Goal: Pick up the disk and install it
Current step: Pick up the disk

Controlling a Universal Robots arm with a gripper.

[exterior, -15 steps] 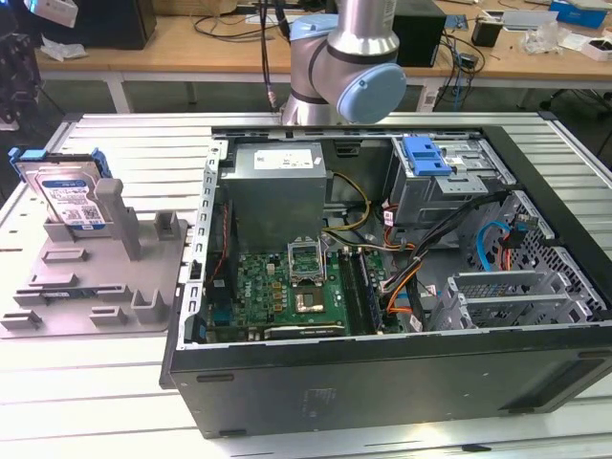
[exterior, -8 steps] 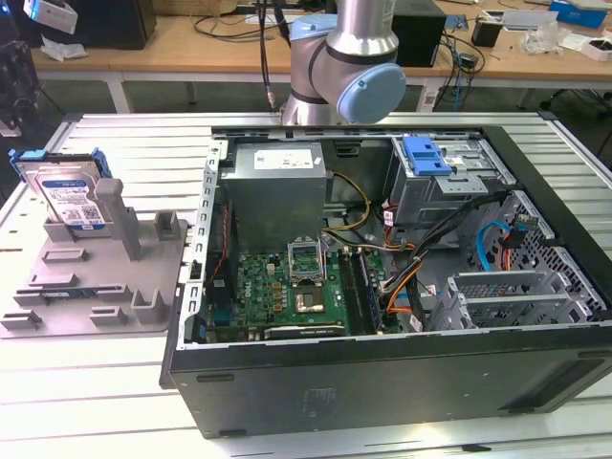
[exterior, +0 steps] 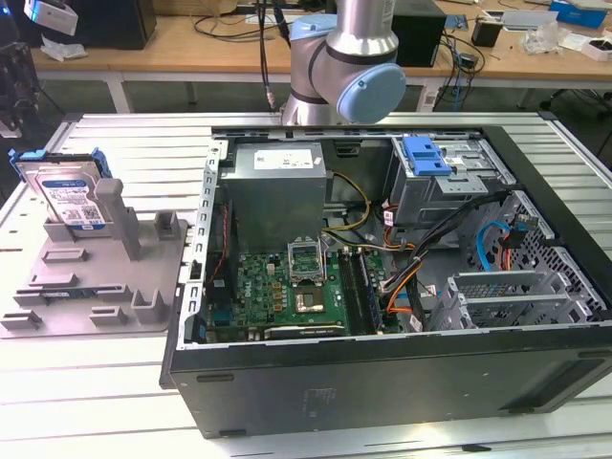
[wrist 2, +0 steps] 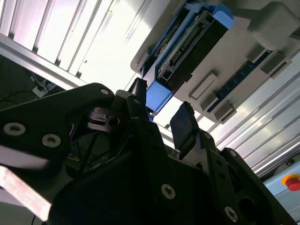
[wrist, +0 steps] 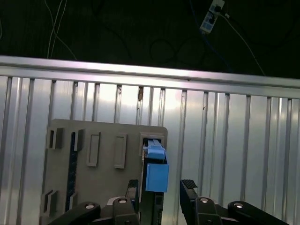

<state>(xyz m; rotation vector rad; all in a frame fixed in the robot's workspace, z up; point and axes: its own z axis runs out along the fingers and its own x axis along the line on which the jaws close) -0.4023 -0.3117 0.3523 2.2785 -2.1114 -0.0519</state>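
Ribbed aluminium table (exterior: 115, 143) under everything. My gripper (wrist: 161, 186): fingers spread apart, one each side of blue end of disk (wrist: 156, 176). Disk upright in grey holder (exterior: 105, 277), at 9 o'clock from open computer case (exterior: 382, 382) in exterior view.

robotics lab, slatted metal table (exterior: 86, 392), cluttered wooden desks (exterior: 182, 48) (cables (exterior: 229, 21)) behind

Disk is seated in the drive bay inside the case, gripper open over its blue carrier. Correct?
Not quite. The disk stands in the grey holder on the table, outside the case, at the exterior view's left; the exterior view shows this. The rest holds: the gripper is open over its blue carrier.
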